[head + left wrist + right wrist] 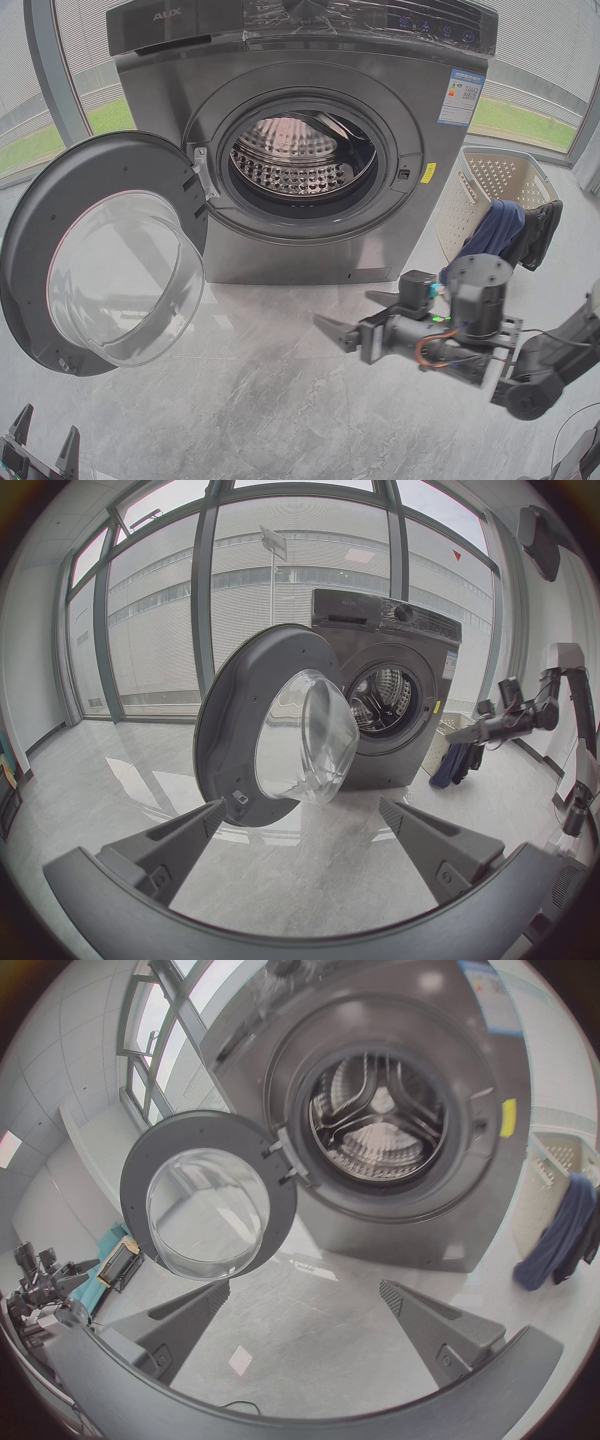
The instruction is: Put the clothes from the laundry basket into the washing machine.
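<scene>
Right gripper (pixel 350 312): jaws apart, nothing between them; held low over the floor (pixel 262 400), in front of the machine and toward its right side, fingers pointing toward the door side.
Left gripper (pixel 45 437): jaws apart, nothing held; low at the robot's left, well apart from the clothes.
Navy garment (pixel 497 228): draped over the near rim of the laundry basket, one end hanging down outside; just behind the right arm's wrist.
Black garment (pixel 540 234): slung over the same rim, touching the navy one on its right.
Laundry basket (pixel 494 175): pale, perforated walls; standing just beside the machine's right flank.
Washing machine (pixel 156 94): front loader; door (pixel 94 181) swung wide to the left.
Drum (pixel 300 156): mouth unobstructed, bare metal in view.
Handling, judged: both pieces soft, limp and light; they will sag and trail when lifted.
Hold, judged: pinch the bunched fold lying atop the rim, taking several layers, not the dangling end.
Hazard, judged: cloth could snag on the perforations, or a trailing end could catch the drum's lip.
</scene>
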Motion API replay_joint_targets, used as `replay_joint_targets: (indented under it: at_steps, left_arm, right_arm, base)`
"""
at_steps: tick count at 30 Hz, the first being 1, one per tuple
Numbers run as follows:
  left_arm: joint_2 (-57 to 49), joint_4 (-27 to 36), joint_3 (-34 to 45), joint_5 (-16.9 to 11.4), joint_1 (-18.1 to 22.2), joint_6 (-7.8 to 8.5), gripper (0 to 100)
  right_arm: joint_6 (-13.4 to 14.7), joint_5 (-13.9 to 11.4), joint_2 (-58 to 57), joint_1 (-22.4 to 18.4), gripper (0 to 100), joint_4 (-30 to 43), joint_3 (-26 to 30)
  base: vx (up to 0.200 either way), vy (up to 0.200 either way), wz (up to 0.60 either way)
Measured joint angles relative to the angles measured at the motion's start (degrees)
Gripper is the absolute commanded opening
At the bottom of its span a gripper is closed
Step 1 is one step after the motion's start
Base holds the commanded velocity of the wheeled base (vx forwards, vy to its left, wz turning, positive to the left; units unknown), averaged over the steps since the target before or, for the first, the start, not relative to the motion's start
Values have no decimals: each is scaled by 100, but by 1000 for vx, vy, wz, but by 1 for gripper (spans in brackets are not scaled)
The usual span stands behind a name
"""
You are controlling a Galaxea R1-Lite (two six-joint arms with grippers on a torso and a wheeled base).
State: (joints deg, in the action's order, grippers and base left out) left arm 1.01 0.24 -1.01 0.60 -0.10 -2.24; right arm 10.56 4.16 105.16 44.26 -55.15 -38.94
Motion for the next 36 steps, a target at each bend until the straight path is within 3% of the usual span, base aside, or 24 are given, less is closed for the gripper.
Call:
replay_joint_targets:
  at_steps: [10,13,23,31,36]
  left_arm:
    - [2,0,0,0,0,1,100]
    - [0,0,0,-2,0,0,100]
    - [0,-2,0,0,0,-5,100]
    - [2,-4,0,2,0,-13,100]
    - [0,-6,0,5,0,1,100]
  right_arm:
    - [-453,-329,-2762,-1812,100,-202,2406]
    - [-506,-397,-3619,-2280,100,30,2890]
    - [-631,-550,-6456,-3129,100,2149,3504]
    - [-651,-636,-8810,-3801,100,4426,3729]
    - [-638,-708,-9811,-4203,100,5196,3782]
  base:
    - [0,0,0]
    - [0,0,0]
    - [0,0,0]
    - [0,0,0]
    - [0,0,0]
